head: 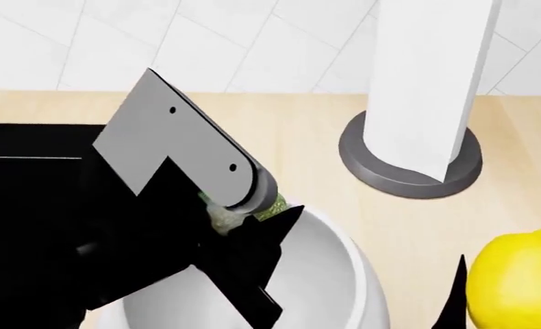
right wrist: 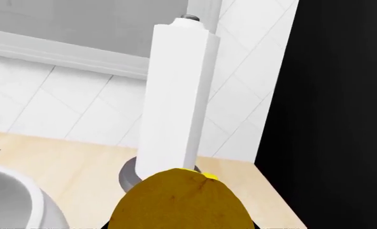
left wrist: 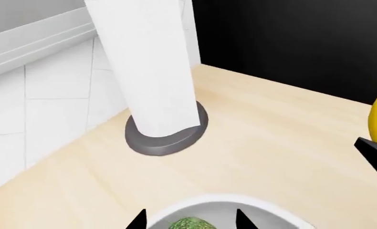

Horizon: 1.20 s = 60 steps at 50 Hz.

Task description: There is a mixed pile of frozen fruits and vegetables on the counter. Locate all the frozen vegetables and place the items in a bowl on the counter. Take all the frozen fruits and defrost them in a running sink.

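The white bowl [head: 348,264] stands on the beige counter [head: 307,130], and its rim also shows in the left wrist view [left wrist: 265,206]. My left gripper [left wrist: 192,220] hangs over the bowl with its jaws apart. The dark green bumpy vegetable [left wrist: 192,224] lies between the fingertips with a gap on each side; it also shows in the head view [head: 272,204]. My right gripper [right wrist: 180,224] is shut on the yellow lemon [right wrist: 179,200], held to the right of the bowl [head: 517,281]. The black sink [head: 24,205] lies at the left. The grapes and cherry are out of view.
A tall white paper roll [head: 426,89] on a round grey base [head: 407,179] stands on the counter just behind the bowl and the lemon, near the white tiled wall [head: 207,41]. A black area [left wrist: 290,43] lies past the counter's edge.
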Tool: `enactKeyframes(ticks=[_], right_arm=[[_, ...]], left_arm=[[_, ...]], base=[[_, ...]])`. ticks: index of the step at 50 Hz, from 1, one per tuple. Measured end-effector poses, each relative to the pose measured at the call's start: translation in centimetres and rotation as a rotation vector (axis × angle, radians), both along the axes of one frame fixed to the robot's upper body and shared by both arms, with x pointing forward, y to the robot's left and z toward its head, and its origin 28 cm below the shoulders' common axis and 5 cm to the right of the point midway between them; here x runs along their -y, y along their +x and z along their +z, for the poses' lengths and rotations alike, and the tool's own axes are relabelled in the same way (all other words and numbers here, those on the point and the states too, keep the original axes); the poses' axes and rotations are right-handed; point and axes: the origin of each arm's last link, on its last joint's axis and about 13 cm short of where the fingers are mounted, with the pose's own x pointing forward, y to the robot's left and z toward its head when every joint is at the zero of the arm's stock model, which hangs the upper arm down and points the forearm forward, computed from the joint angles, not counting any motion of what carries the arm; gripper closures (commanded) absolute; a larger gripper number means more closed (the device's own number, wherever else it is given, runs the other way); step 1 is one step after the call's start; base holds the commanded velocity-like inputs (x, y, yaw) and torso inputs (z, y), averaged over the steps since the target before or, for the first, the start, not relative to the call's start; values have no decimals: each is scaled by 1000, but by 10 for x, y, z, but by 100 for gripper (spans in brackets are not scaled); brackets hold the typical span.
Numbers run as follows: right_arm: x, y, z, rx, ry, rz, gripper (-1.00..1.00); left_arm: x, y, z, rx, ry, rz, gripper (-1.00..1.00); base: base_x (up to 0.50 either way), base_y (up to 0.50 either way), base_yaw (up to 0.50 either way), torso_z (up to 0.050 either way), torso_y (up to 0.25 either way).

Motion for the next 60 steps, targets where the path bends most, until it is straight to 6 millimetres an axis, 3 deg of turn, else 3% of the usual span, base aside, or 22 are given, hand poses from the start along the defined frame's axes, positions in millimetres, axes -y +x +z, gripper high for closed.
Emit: enactKeyframes(ticks=[11, 12, 24, 36, 41, 48, 60], right_arm=[[0, 1, -1, -5, -1, 1, 100], [0, 1, -1, -5, -1, 1, 100], [0, 2, -2, -14, 5, 3, 100], [-1, 3, -4, -21, -2, 8, 100], [-2, 4, -5, -25, -4, 12, 100], [-2, 3, -4, -24, -5, 12, 100], [-3, 5, 2, -15, -10, 3, 100]], left_arm=[[1, 2, -5, -24, 8, -3, 100], [1, 2, -5, -25, 8, -4, -100], [1, 1, -1, -28, 1, 3, -100], [-11, -4, 17, 28, -41, 37, -100], [-28, -7, 25, 72, -79, 93, -100], [-69, -14, 28, 161, -121, 254, -100], [-129, -43, -18, 238, -168, 576, -100]], base=[[0, 0, 0, 1, 0], [0, 0, 0, 0, 0], [0, 0, 0, 0, 0], [0, 0, 0, 0, 1], [0, 0, 0, 0, 0], [0, 0, 0, 0, 0], [0, 0, 0, 0, 0]])
